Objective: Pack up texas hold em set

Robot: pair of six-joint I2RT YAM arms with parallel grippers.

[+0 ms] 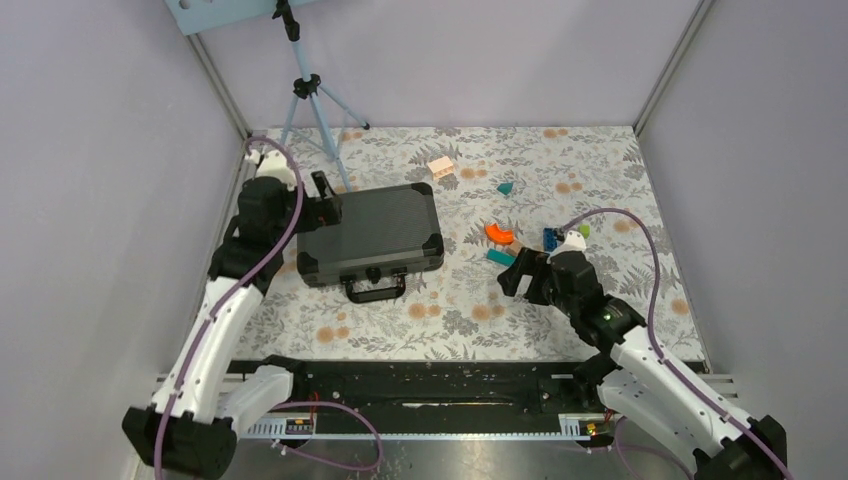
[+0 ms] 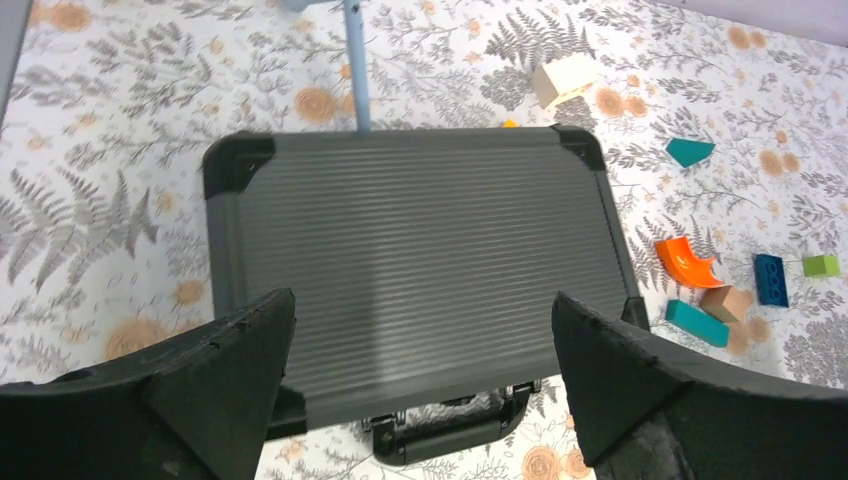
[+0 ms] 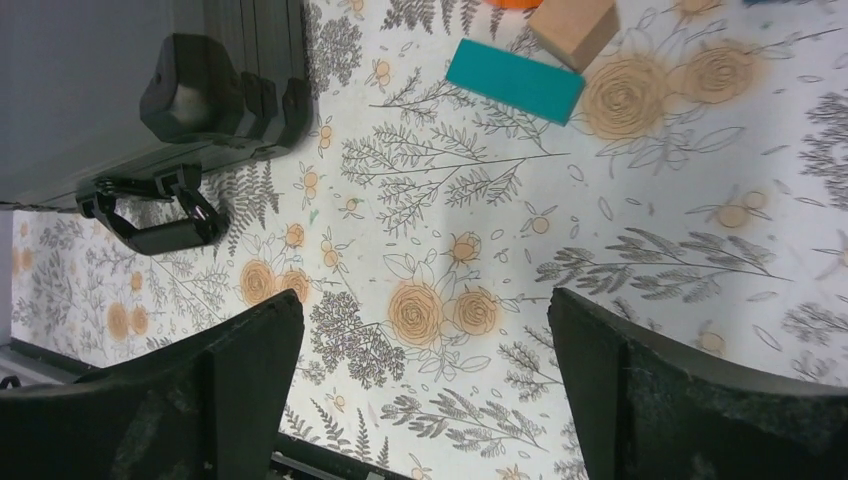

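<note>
Right now your counter (image 1: pixel 400 320), covered in a floral print, carries everything in view. The case (image 1: pixel 372 235) lies flat on it, left of centre, with its ribbed lid shut and its black corner caps showing. A tripod (image 1: pixel 318 110) stands at the far left, one leg coming down just beyond the far edge of the case.

Your left end effector (image 1: pixel 330 203) sits at the left end of the case. Its wrist camera looks down across the lid, and the two fingers stand wide apart with nothing between them. They do not touch the lid.

Your right end effector (image 1: pixel 517 275) hangs to the right of the case and apart from it. It too is spread wide and grips nothing, and only bare print shows between its fingers.

The handle (image 1: pixel 375 290) folds out from the near side of the case onto the counter.

Loose blocks lie to the right. A tan block (image 1: pixel 441 167) and a teal wedge (image 1: pixel 506 187) sit toward the far side. Nearer the right end effector you have an orange curved block (image 1: pixel 499 234), a flat teal block (image 1: pixel 500 257), a blue brick (image 1: pixel 551 239) and a small green block (image 1: pixel 583 230).
</note>
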